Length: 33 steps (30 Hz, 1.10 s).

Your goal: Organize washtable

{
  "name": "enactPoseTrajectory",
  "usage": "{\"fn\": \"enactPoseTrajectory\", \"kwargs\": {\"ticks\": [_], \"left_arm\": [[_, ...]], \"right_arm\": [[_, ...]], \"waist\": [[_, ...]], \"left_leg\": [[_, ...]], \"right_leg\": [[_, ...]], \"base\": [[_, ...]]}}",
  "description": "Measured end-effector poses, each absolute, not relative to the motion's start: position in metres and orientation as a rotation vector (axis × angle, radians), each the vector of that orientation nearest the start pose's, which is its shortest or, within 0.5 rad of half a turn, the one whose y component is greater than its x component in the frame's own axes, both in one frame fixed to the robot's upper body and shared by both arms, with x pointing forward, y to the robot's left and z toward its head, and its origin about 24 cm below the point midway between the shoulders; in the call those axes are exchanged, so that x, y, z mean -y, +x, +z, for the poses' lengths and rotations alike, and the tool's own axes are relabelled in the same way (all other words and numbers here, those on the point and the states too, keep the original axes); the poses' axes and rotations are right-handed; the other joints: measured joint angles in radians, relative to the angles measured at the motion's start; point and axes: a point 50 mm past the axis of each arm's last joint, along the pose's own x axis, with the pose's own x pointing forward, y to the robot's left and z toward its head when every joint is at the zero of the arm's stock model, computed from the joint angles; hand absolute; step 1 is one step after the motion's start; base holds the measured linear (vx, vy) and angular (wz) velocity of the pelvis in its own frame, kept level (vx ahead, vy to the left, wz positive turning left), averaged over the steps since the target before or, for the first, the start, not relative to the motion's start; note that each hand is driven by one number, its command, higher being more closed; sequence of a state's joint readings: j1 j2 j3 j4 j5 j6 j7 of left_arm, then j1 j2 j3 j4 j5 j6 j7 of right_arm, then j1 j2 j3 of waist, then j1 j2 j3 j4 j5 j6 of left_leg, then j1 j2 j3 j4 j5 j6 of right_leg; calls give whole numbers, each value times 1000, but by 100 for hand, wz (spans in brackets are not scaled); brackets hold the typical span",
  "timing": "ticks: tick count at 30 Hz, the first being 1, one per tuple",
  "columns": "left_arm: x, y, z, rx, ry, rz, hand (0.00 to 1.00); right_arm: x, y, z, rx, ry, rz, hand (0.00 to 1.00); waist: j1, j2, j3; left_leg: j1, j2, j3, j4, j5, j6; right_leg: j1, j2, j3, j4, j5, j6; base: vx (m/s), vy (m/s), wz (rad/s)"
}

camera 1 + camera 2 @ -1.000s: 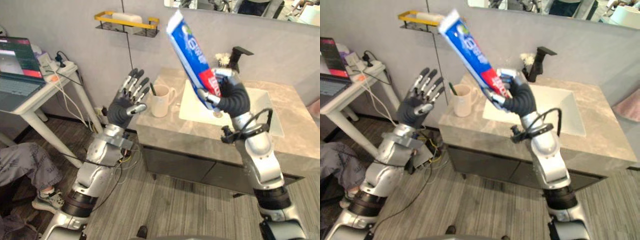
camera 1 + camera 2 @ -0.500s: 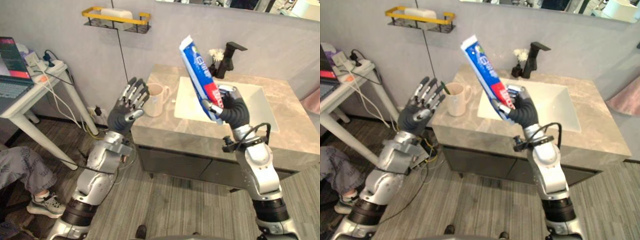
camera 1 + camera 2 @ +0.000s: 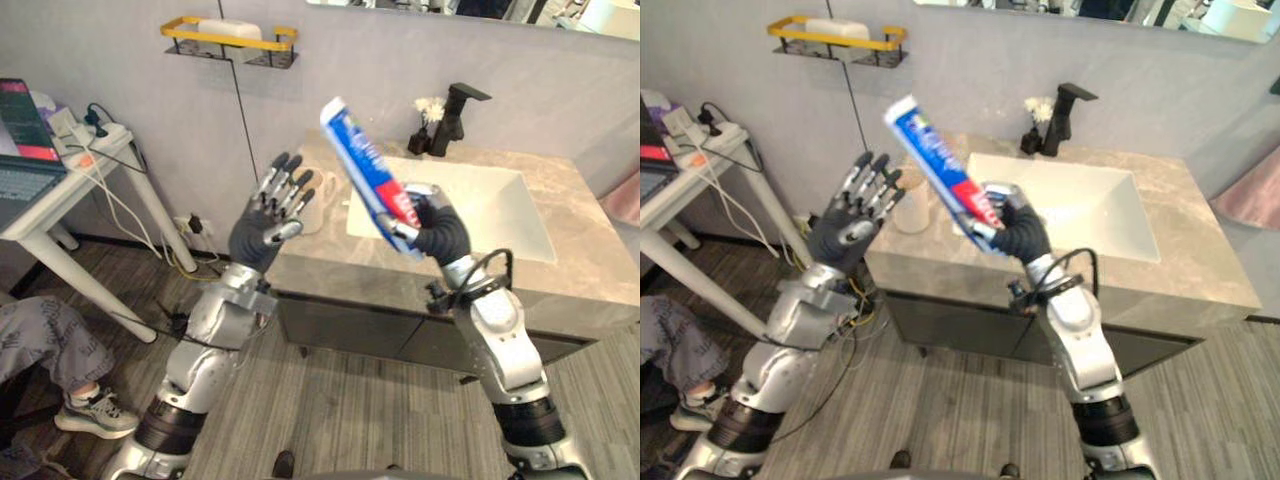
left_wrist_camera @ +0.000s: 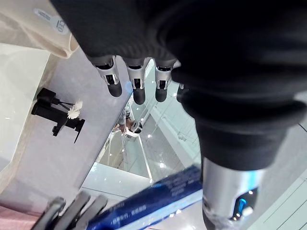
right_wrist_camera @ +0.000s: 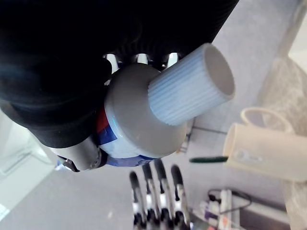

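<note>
**Toothpaste tube in right hand, left hand open beside it**

- Grey stone washtable countertop (image 3: 578, 215) runs along the wall, with a white sink basin (image 3: 490, 205) set into its middle
- White side table (image 3: 60, 190) stands off the countertop's left end with a laptop (image 3: 20, 150) on it; a person's leg and shoe (image 3: 95, 412) show on the floor below
- Oversized blue/red/white toothpaste tube (image 3: 362, 170) is in the air over the countertop's front edge, left of the basin. It's tilted, flat end up and toward the left, with the white ribbed cap (image 5: 192, 84) at the low end
- Yellow wall shelf (image 3: 228, 35) hangs above the left end, something white on it
- Right hand (image 3: 435, 225): fingers and thumb wrapped round the tube's cap end, firm hold
- Left hand (image 3: 262, 225): raised off the front left corner, fingers straight and spread, palm toward the tube, holding nothing, clear gap to the tube
- Cream mug (image 5: 268, 153) sits near the countertop's left edge, partly behind the left hand's fingers in the eye views, with a green toothbrush (image 5: 208, 159) poking out of it
- Black faucet (image 3: 455, 115) is at the basin's back edge, small white flowers (image 3: 430, 105) just beside it
</note>
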<state>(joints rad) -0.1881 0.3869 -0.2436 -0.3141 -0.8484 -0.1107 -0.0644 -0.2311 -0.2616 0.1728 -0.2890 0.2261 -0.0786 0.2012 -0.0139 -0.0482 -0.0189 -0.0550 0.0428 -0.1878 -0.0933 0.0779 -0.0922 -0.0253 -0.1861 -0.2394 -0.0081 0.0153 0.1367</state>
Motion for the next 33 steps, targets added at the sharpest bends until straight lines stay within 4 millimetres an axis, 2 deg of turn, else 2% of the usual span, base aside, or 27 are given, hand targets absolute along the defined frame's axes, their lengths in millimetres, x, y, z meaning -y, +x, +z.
{"fn": "enactPoseTrajectory", "kwargs": {"ticks": [5,11,18,33], "left_arm": [[-117,258,164,419,-458,-557,0],[-107,256,161,399,-415,-594,0],[-105,261,174,440,-378,-623,0],[-108,262,177,452,-318,-636,0]], "right_arm": [[95,263,154,474,-59,602,100],[74,262,152,458,-36,723,100],[72,264,156,469,-15,731,100],[72,265,150,446,-19,745,100]], "waist": [[1,2,-2],[-1,12,-7],[-1,12,-8],[-2,12,-8]], "left_leg": [[1,0,0,0,0,0],[2,2,1,0,0,0],[3,10,2,0,0,0],[9,10,18,0,0,0]], "right_leg": [[0,0,1,2,0,0],[0,2,2,2,1,-1],[1,10,3,-3,6,-8],[2,11,20,-15,15,-7]], "base": [[0,0,0],[0,0,0],[0,0,0],[0,0,-2]]}}
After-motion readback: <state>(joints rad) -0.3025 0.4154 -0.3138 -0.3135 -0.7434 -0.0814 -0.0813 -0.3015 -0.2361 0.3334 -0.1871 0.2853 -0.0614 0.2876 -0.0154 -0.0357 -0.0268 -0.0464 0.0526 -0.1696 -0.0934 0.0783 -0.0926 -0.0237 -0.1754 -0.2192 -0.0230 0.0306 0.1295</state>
